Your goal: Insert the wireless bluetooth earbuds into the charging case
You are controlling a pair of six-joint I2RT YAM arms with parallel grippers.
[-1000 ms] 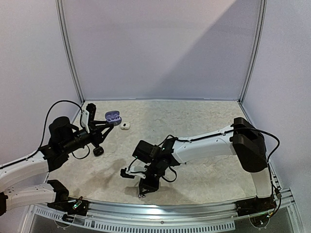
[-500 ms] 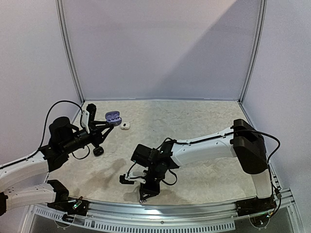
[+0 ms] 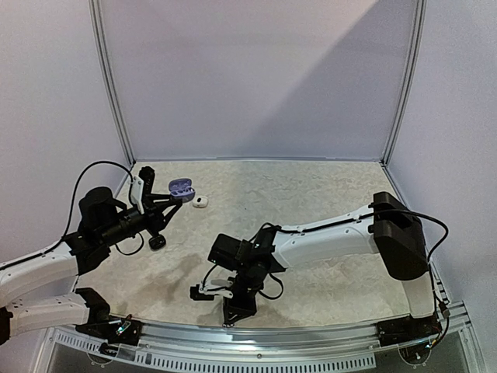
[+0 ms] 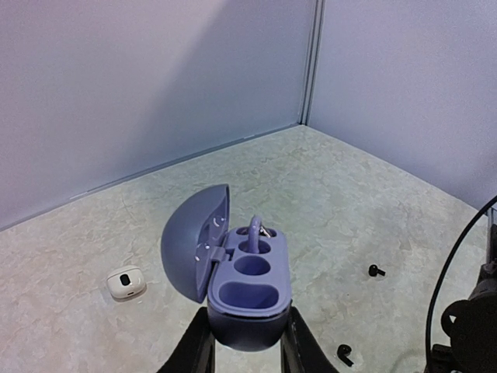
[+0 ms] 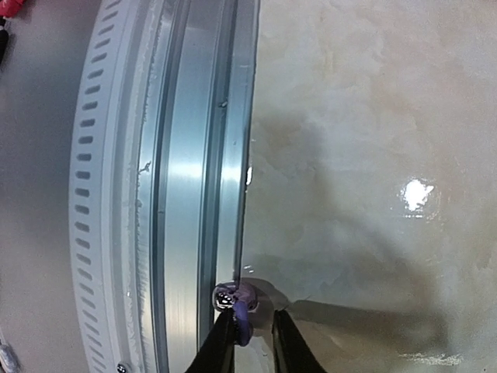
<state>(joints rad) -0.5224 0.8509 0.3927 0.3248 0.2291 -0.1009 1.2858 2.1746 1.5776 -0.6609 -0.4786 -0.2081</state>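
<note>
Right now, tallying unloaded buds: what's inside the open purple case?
One purple earbud stands in the purple case's far slot, its base hidden by the rim; the nearer recesses look empty.

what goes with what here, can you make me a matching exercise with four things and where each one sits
Things:
1. purple case
2. white case
3. purple earbud
4. black earbud

Places:
a. lying shut on the table, on its own
b. between the right claw fingers, beside the metal rail
c. held in the left claw, lid open
d. loose on the table, no claw near it

Pairs: 1-c, 2-a, 3-b, 4-d
</note>
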